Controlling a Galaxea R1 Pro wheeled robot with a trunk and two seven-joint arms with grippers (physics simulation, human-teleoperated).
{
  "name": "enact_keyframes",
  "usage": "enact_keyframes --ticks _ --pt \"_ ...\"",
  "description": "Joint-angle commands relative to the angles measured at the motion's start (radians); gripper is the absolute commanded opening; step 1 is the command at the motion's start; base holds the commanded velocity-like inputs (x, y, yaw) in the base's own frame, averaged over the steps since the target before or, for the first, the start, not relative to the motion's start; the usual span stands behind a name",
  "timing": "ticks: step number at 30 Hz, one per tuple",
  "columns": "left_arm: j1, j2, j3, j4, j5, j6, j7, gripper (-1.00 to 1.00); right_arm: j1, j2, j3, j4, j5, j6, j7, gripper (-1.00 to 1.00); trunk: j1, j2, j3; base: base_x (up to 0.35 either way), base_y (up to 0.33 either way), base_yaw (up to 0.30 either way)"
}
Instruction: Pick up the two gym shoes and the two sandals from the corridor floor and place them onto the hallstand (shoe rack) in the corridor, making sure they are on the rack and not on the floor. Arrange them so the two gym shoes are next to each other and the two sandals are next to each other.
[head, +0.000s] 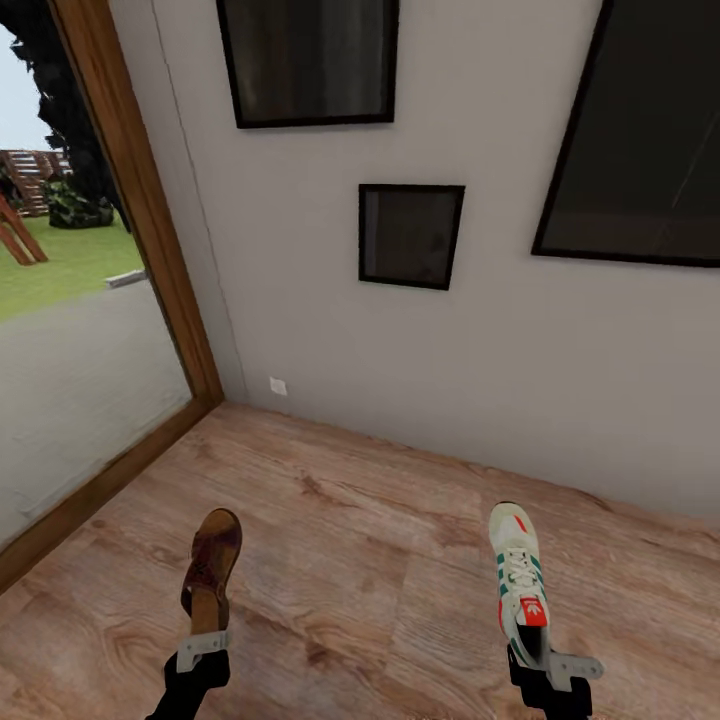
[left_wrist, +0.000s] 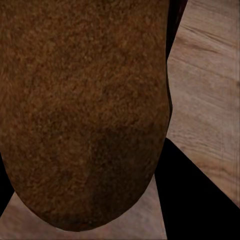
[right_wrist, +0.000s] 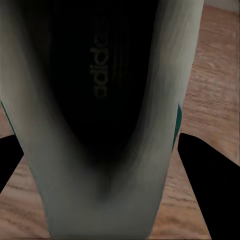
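A brown sandal (head: 210, 572) is held heel-first above the wood-plank corridor floor (head: 370, 560) by my left gripper (head: 203, 650), which is shut on it. Its brown sole (left_wrist: 85, 110) looms close in the left wrist view. My right gripper (head: 548, 668) is shut on the heel of a cream gym shoe (head: 520, 580) with green stripes and a red tongue tab, toe pointing toward the wall. The right wrist view looks into the shoe's dark opening (right_wrist: 100, 100). The hallstand is out of view.
A grey wall (head: 420, 350) with three dark framed pictures (head: 410, 235) stands ahead. A wood-framed glass door (head: 150, 230) at left shows a yard outside. A white wall socket (head: 278, 386) sits low near the corner.
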Motion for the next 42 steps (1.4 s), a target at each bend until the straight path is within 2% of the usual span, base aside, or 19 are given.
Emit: enact_keyframes --ticks 1,35,42 --pt "-0.001 -0.001 0.008 0.001 -0.01 -0.004 -0.002 -1.0 -0.001 0.0 -0.003 0.001 0.008 -0.003 -0.005 -1.0 0.0 0.0 -0.001 0.0 0.0 -0.3" --pt "-0.001 -0.001 0.009 -0.005 -0.01 -0.004 -0.002 -1.0 -0.001 0.0 -0.004 0.001 0.007 -0.003 -0.007 -1.0 0.0 0.0 0.001 0.0 0.0 -0.3" --pt "-0.001 -0.003 -0.005 -0.006 -0.015 -0.001 -0.005 -1.0 -0.001 0.0 -0.004 0.003 0.008 -0.003 -0.007 -1.0 0.0 0.0 0.001 0.0 0.0 -0.3"
